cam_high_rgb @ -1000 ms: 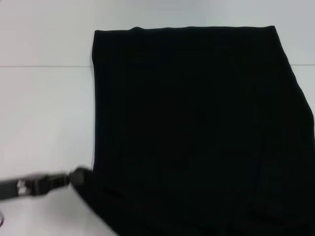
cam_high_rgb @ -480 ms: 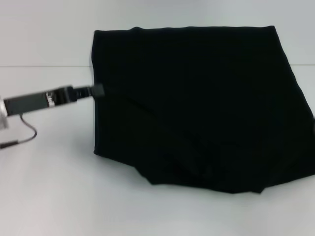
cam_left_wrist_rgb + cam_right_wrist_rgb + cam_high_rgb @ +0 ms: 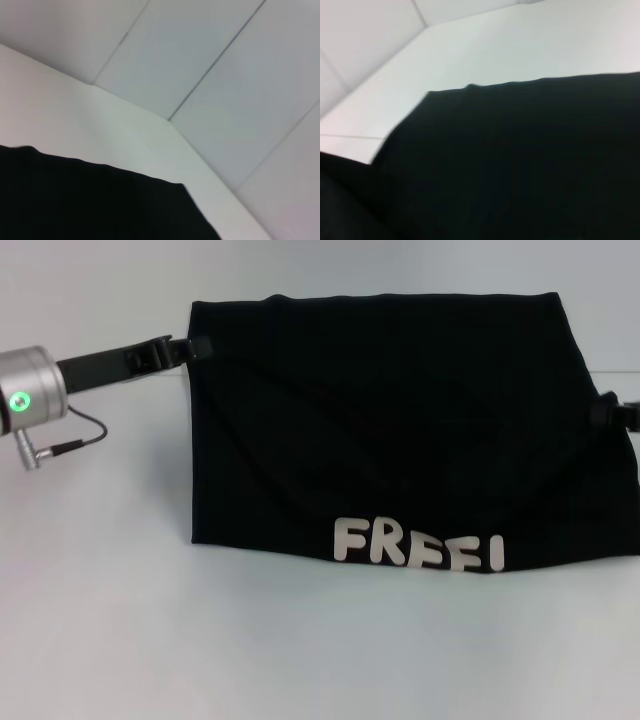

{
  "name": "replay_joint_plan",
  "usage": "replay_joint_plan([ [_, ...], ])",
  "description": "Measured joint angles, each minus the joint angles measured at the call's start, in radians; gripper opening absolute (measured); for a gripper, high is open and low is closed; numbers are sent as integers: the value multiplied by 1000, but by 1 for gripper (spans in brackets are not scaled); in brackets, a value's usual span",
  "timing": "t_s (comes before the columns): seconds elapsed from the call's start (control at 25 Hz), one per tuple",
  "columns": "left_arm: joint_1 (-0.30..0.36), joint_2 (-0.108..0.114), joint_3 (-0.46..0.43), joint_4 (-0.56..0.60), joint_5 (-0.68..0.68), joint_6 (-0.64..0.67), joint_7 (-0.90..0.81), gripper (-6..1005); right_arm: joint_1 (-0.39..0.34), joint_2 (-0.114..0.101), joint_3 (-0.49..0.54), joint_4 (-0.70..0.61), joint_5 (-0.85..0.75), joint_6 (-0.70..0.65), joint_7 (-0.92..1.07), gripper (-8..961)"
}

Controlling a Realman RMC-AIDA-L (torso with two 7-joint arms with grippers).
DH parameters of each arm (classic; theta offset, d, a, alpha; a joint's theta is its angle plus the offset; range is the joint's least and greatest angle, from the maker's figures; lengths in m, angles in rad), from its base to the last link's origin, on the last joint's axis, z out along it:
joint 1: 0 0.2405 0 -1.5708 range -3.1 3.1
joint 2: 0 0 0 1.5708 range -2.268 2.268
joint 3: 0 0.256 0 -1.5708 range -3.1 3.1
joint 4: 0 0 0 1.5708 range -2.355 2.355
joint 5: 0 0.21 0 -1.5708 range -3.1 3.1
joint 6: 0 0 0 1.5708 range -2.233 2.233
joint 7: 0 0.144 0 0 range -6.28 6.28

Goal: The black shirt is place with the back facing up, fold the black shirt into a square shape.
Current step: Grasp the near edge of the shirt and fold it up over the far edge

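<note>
White table, black shirt between fingers

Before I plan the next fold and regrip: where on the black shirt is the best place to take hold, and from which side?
Probably the two ends of the near folded edge of the black shirt, beside the pale letters. That edge lies straight and flat on the white table, so coming in from the left and right sides would let each arm pinch a doubled corner.

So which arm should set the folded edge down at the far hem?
Probably left: the left gripper is already at the shirt's far left corner, while the right gripper sits lower on the right edge.
</note>
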Motion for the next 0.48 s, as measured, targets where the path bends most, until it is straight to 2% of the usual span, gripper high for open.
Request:
replay_joint_plan([
  [0.24,-54,-11,50,-17,-9,-163,28,16,70,-1,-66,65,2,224,4,64],
  [0.48,-94,-7,78,-72,-15,-266,71,16,118,2,-103,135,3,405,-1,65],
])
